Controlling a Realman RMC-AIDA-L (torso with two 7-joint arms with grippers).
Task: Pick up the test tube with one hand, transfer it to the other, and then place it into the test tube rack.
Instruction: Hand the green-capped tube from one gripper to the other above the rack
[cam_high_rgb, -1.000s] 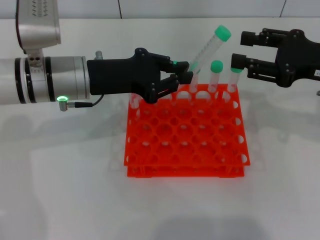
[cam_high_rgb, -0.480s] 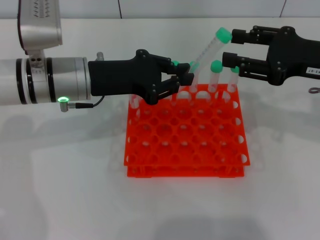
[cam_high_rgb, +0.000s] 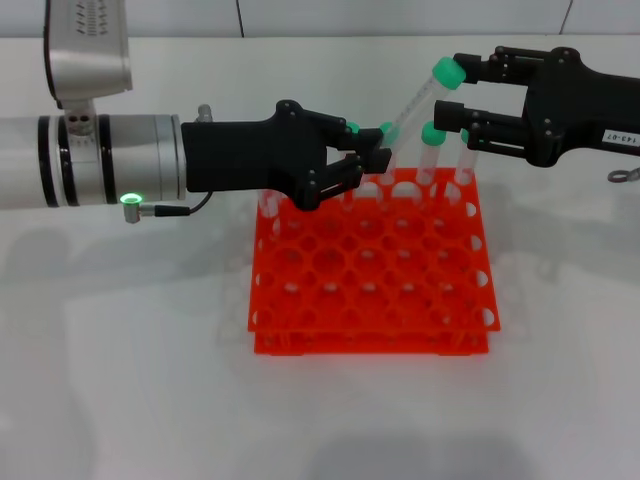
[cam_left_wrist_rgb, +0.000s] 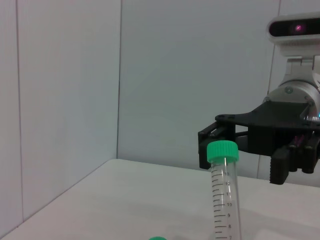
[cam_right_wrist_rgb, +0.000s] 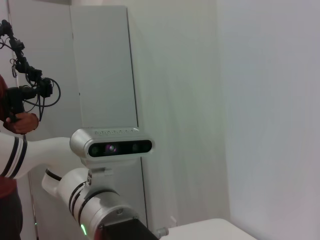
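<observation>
A green-capped test tube (cam_high_rgb: 415, 100) is held tilted above the back of the orange test tube rack (cam_high_rgb: 372, 262) by the left claw (cam_high_rgb: 368, 158), closed on its lower part. The capped end is flanked by the parted fingers of the labelled right claw (cam_high_rgb: 458, 92). Other capped tubes (cam_high_rgb: 430, 150) are seen standing in the rack's back row on the white table (cam_high_rgb: 130, 360).

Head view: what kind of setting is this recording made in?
Probably a lab-style test bench for robot trials. A bare white table carries only an orange test tube rack with green-capped tubes, and plain pale wall panels close it in.
</observation>
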